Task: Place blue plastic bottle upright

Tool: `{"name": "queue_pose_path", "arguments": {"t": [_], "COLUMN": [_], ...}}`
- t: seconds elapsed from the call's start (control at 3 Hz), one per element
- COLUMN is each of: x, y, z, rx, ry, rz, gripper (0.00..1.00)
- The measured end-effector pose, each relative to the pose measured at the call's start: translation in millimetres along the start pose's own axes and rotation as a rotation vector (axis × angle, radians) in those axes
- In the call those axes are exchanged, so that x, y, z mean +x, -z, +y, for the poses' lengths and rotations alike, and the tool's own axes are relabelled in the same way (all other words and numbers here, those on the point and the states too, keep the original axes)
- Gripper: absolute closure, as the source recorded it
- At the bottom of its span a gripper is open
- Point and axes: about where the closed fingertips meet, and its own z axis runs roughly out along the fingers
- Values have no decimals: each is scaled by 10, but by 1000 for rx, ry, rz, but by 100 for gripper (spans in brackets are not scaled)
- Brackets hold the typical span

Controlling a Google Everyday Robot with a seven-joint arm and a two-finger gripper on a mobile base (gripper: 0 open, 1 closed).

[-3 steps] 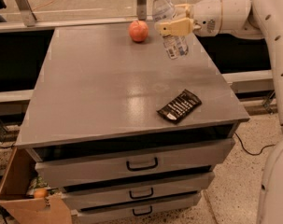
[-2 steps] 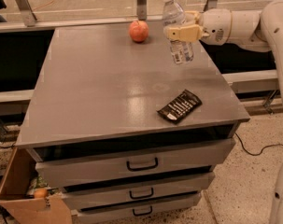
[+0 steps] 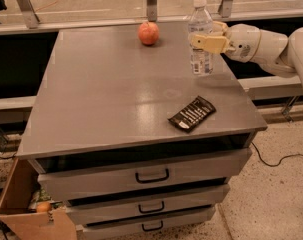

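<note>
The blue plastic bottle [image 3: 200,36] is clear with a white cap and a white label. It stands upright at the right rear of the grey cabinet top [image 3: 116,99], its base on or just above the surface. My gripper [image 3: 205,40] reaches in from the right and is shut on the bottle's middle, its tan fingers [image 3: 209,43] wrapped around it. The white arm [image 3: 261,46] extends off the right edge.
A red apple [image 3: 148,33] sits at the rear centre, left of the bottle. A black snack packet [image 3: 192,113] lies near the front right corner. Drawers [image 3: 151,175] are below, and an open cardboard box [image 3: 26,209] stands at the lower left.
The bottle was tilted in the gripper; it has been turned upright and lowered to the tabletop. The arm has drawn slightly right.
</note>
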Motion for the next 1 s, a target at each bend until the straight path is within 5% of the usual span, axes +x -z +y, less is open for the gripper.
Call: {"name": "queue_pose_path", "arguments": {"t": [0.67,1.0], "x": [161,269], "y": [172,234], "z": [10,50], "rx": [3,-27], "ry": [2,28], "rz": [-69,-98], "gripper": [100,82]}}
